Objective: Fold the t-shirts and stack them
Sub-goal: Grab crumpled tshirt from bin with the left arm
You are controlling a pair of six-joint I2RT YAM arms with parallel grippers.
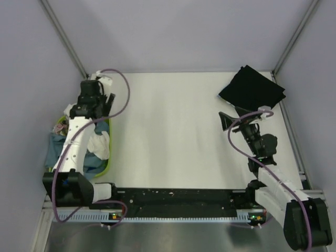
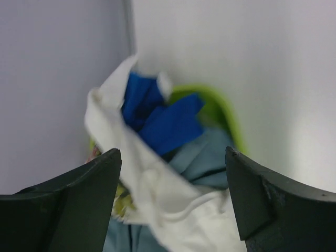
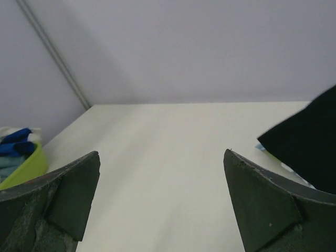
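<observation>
A plain black t-shirt (image 1: 252, 89) lies folded at the table's far right; its edge shows in the right wrist view (image 3: 310, 142). The other t-shirts lie heaped in the lime-green basket (image 1: 107, 157) at the left edge: a white one (image 2: 173, 215), a bright blue one (image 2: 168, 123) and a grey-blue one (image 2: 205, 157). My left gripper (image 2: 173, 194) is open above this heap (image 1: 100, 144), and the white cloth shows between its fingers. My right gripper (image 1: 227, 121) is open and empty over bare table, just in front of the black shirt.
The basket (image 3: 23, 168) stands against the left wall. Grey walls and corner posts close in the table (image 1: 173, 131) on three sides. The arm bases and a black rail run along the near edge.
</observation>
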